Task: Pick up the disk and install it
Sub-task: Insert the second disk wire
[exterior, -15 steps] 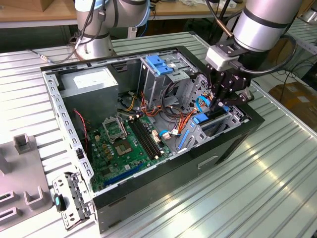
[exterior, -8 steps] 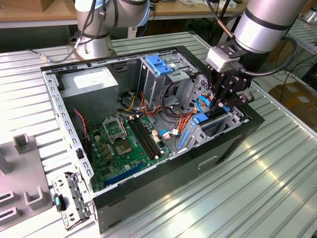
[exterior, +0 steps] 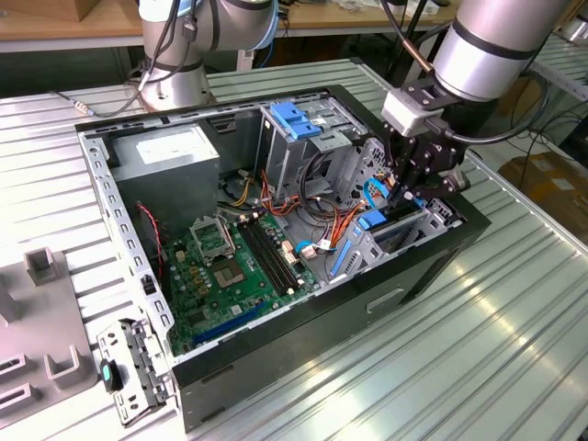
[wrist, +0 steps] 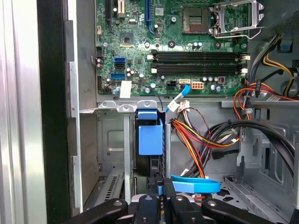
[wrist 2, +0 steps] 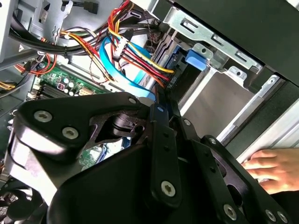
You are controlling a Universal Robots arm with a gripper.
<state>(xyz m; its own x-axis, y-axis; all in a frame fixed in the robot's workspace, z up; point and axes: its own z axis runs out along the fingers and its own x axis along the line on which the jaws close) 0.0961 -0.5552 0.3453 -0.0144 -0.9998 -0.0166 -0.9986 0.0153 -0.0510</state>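
Note:
The disk stands on edge in the drive bay at the front of the open computer case (exterior: 138,276). Its blue carrier end (wrist: 150,133) shows between the bay's metal walls in the first wrist view. That same blue carrier (exterior: 372,220) sits low in the bay in the exterior view, and as a blue tab (wrist 2: 196,59) in the second wrist view. My gripper (exterior: 413,191) reaches down into the bay from above. Its black fingers (wrist: 154,184) are closed together on the thin upper edge of the disk, as the gripper (wrist 2: 161,109) also shows in the second wrist view.
Bundles of red, yellow and black wires (wrist: 201,140) and a flat blue cable (wrist: 196,184) crowd the space beside the bay. The green motherboard (exterior: 230,266), a grey power supply (exterior: 170,156) and a tall drive cage with a blue top (exterior: 296,119) share the case. A person's hand (wrist 2: 271,165) rests outside it.

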